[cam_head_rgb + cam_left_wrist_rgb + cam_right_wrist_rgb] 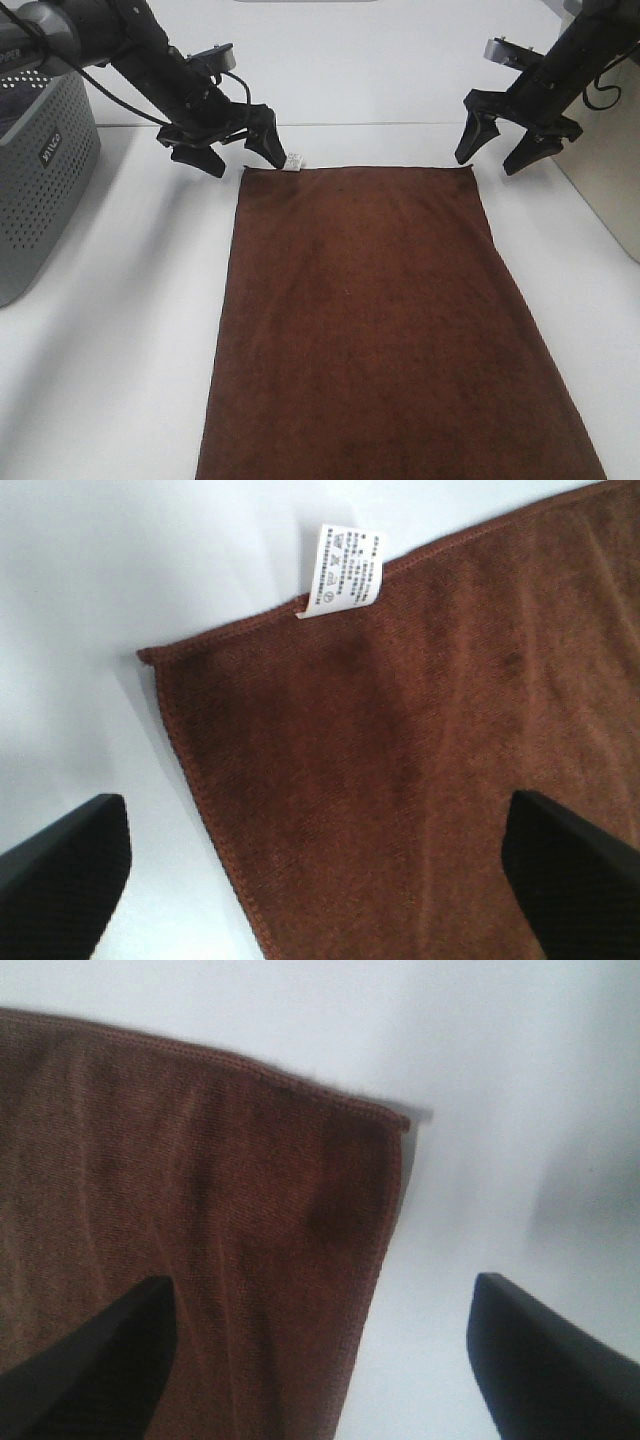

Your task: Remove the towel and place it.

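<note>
towel [400, 760] corner flat | white tag [344, 570] at hem — print perhaps care symbols | left gripper [312, 815] spread

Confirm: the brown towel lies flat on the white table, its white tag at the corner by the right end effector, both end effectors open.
One error: the tag sits at the corner by the left end effector, not the right end effector; the left wrist view shows it. The towel does lie flat on the table, both end effectors open.
</note>
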Controlling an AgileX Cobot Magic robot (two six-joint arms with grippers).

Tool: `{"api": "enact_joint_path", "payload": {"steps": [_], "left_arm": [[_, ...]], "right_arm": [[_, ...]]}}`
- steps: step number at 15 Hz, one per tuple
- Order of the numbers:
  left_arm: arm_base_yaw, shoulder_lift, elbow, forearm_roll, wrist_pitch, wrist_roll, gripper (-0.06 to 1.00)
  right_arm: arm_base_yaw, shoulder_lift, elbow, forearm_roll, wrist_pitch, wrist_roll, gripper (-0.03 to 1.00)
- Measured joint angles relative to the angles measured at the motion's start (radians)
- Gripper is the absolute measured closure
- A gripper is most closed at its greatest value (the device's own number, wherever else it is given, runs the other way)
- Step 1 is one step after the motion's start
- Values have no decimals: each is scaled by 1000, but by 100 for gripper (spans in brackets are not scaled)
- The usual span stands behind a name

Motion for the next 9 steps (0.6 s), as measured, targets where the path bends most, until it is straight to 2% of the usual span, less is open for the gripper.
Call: {"api": "enact_joint_path", "payload": {"steps": [3, 9], "left_arm": [[1, 32, -22, 48, 8, -18, 2], [3, 60, -42, 50, -3, -21, 2]], "right_arm": [[0, 32, -8, -1, 1, -1, 20], [0, 89, -62, 2, -40, -1, 20]]}}
